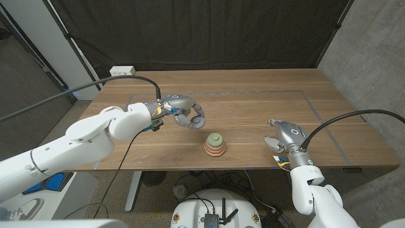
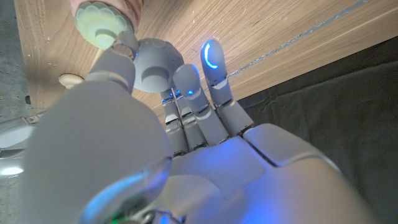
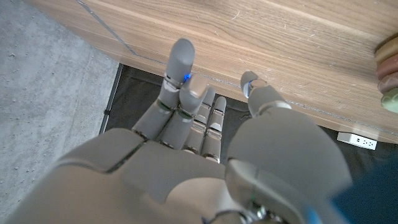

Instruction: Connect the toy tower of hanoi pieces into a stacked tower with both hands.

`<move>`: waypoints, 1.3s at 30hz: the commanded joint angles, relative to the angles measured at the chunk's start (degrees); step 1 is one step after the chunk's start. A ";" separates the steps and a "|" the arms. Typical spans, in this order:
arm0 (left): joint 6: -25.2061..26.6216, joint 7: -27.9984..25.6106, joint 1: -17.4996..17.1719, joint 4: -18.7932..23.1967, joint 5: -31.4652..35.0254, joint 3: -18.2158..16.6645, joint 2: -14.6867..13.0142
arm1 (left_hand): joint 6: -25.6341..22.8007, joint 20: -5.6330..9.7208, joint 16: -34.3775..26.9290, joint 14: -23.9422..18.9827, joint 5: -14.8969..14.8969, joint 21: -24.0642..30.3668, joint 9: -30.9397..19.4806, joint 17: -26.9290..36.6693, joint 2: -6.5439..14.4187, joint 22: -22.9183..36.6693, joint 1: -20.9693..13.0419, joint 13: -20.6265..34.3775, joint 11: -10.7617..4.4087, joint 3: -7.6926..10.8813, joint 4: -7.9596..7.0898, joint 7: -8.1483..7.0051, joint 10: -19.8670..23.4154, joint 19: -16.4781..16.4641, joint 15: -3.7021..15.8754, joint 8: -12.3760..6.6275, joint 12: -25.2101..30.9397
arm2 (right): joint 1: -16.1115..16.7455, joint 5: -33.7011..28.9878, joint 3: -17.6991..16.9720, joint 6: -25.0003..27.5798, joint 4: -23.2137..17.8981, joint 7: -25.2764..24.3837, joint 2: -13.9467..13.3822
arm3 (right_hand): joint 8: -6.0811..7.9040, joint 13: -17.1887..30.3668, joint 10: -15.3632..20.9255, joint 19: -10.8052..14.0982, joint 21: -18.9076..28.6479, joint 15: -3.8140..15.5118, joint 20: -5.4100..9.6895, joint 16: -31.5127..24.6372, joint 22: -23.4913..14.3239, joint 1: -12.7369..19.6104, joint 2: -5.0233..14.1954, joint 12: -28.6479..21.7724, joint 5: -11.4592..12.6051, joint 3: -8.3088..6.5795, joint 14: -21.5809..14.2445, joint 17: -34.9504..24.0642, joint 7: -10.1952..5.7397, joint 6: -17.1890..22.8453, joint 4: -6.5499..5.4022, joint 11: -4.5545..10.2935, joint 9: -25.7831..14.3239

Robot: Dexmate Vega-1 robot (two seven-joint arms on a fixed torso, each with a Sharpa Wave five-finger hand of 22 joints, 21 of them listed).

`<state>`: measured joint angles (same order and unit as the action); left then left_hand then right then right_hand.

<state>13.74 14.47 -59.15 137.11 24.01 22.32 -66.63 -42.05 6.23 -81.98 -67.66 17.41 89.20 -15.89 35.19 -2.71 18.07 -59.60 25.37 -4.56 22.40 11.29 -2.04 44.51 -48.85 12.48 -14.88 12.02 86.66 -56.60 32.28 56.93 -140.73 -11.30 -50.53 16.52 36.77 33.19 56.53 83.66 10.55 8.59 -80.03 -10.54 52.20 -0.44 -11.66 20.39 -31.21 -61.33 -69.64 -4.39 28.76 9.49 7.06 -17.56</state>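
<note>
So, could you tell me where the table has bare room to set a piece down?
The far half of the table, beyond the taped outline, is bare, as is the stretch between the stacked toy tower and the right robot hand. It is crowded just left of the tower, where the left robot hand hovers close.

- Table (image 1: 253, 107): you have a wooden surface with pale tape lines marking a rectangle on it.
- Power outlet (image 1: 123, 70): you will find this white strip at the table's far left corner.
- Black curtain (image 1: 209, 31): it hangs behind the table's far edge.
- Grey concrete wall (image 1: 373, 57): it stands to your right of the curtain.
</note>
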 commanded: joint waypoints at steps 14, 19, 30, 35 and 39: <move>-4.33 9.46 8.91 -3.13 2.52 7.75 7.20 | -0.71 6.04 0.43 -0.43 0.21 -0.01 -1.09 0.59 1.61 0.01 -1.73 8.26 -7.26 1.84 -1.64 0.01 7.84 -0.52 0.11 0.08 0.15 | 2.02 3.22 -1.25 0.71 -1.16 -2.88 -1.32 | 0.30 0.29 0.63 0.24 -0.21 2.01 4.02 -0.02 -0.13 0.22 0.36 -0.11 0.29 0.11 -0.39 -0.22 0.12 0.36 -0.05 0.02 -0.13; -4.71 10.54 9.62 -3.51 3.20 8.83 8.10 | -0.72 6.03 0.46 -0.51 0.19 0.06 -1.19 0.85 1.69 0.04 -1.76 8.36 -7.22 1.82 -1.69 -0.07 7.84 -0.57 0.11 0.25 0.11 | 2.57 3.63 -1.61 0.87 -1.54 -3.74 -1.82 | 0.29 0.31 0.68 0.23 -0.23 2.01 4.02 0.03 -0.11 0.20 0.35 -0.11 0.31 0.13 -0.35 -0.17 0.11 0.36 -0.05 -0.01 -0.12; -4.94 12.00 10.90 -4.66 7.40 11.34 10.19 | -0.57 6.04 0.45 -0.91 0.16 0.11 -1.37 1.67 1.71 0.11 -2.00 8.59 -7.05 1.74 -1.66 -0.07 7.26 -0.56 0.11 0.76 -0.19 | 2.83 4.31 -1.66 1.72 -2.01 -4.46 -2.49 | 0.25 0.34 0.66 0.27 -0.18 2.00 4.02 -0.12 -0.16 0.19 0.35 -0.08 0.37 0.14 -0.48 -0.30 0.04 0.34 -0.07 0.01 -0.11; -5.64 13.00 11.70 -5.76 7.75 12.21 11.28 | -0.57 6.04 0.90 -0.86 0.10 0.13 -1.51 1.48 1.70 0.07 -2.13 8.55 -7.07 1.60 -1.65 0.00 7.22 -0.67 0.13 0.92 -0.23 | 2.56 4.42 -1.38 2.19 -2.08 -4.53 -2.66 | 0.23 0.33 0.63 0.25 -0.21 2.01 4.02 0.01 -0.13 0.17 0.36 -0.04 0.39 0.15 -0.35 -0.16 0.06 0.31 -0.08 -0.05 -0.11; -6.15 13.37 12.05 -6.57 7.78 12.62 11.92 | -0.56 6.04 1.24 -0.72 0.09 0.09 -1.62 1.40 1.68 0.11 -2.22 8.60 -7.11 1.55 -1.65 -0.03 7.18 -0.60 0.13 1.02 -0.23 | 2.31 4.70 -1.25 2.35 -2.05 -4.69 -2.79 | 0.23 0.34 0.57 0.21 -0.25 2.01 4.02 0.05 -0.10 0.18 0.36 -0.01 0.41 0.16 -0.31 -0.12 0.08 0.34 -0.07 0.01 -0.11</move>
<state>8.70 26.10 -48.55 132.44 30.30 33.08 -56.82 -42.39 6.23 -81.10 -68.09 17.18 89.20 -17.19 36.52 -3.03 18.08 -59.92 25.38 -4.76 22.39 11.29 -2.17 44.72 -49.26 12.50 -13.93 11.65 89.33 -52.50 30.70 58.50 -142.57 -15.51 -52.85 16.52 37.06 33.18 56.53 83.66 10.55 8.59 -80.03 -10.53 52.20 -0.44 -11.66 20.39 -31.21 -61.33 -69.63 -4.39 28.76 9.49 7.06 -17.56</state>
